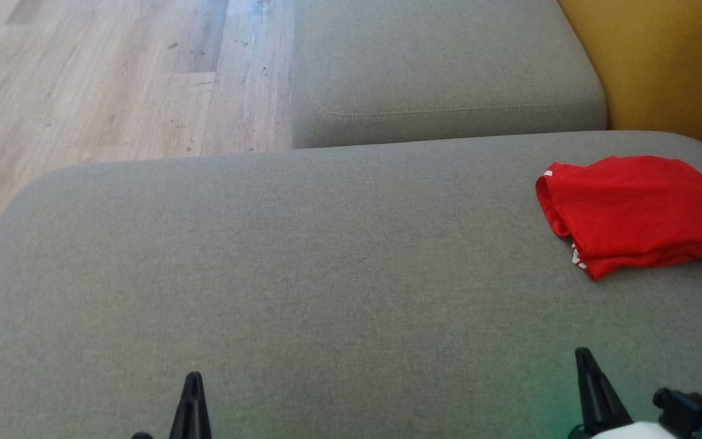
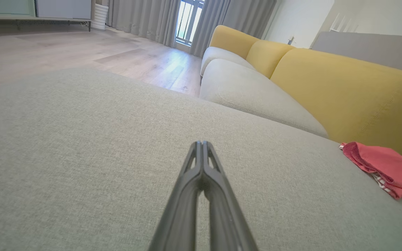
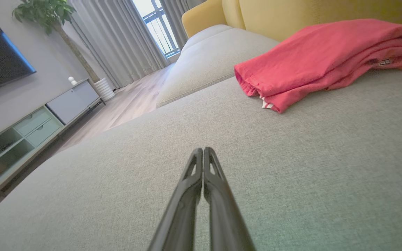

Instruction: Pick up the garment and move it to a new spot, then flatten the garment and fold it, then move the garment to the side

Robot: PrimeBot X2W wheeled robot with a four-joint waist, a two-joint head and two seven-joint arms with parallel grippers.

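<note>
The garment [image 1: 634,210] is red with small white stripes at its hem, lying folded in a compact pile at the far right of the grey sofa seat [image 1: 302,262]. The left wrist view has the garment [image 2: 389,169] at its right edge, and the right wrist view has the garment [image 3: 323,59] ahead and to the right. My left gripper [image 1: 193,381] is shut with nothing in it, low over the seat's near edge, far left of the garment. The right gripper [image 1: 582,356] is also shut and holds nothing, a short way in front of the garment. Shut fingertips show in both wrist views [image 2: 201,143] [image 3: 203,150].
A second grey cushion [image 1: 448,67] lies beyond the seat, with the yellow backrest [image 1: 668,61] to the right. Wooden floor [image 1: 95,79] stretches at upper left. A TV cabinet [image 3: 30,129], curtains [image 3: 117,38] and a potted plant [image 3: 44,12] stand across the room.
</note>
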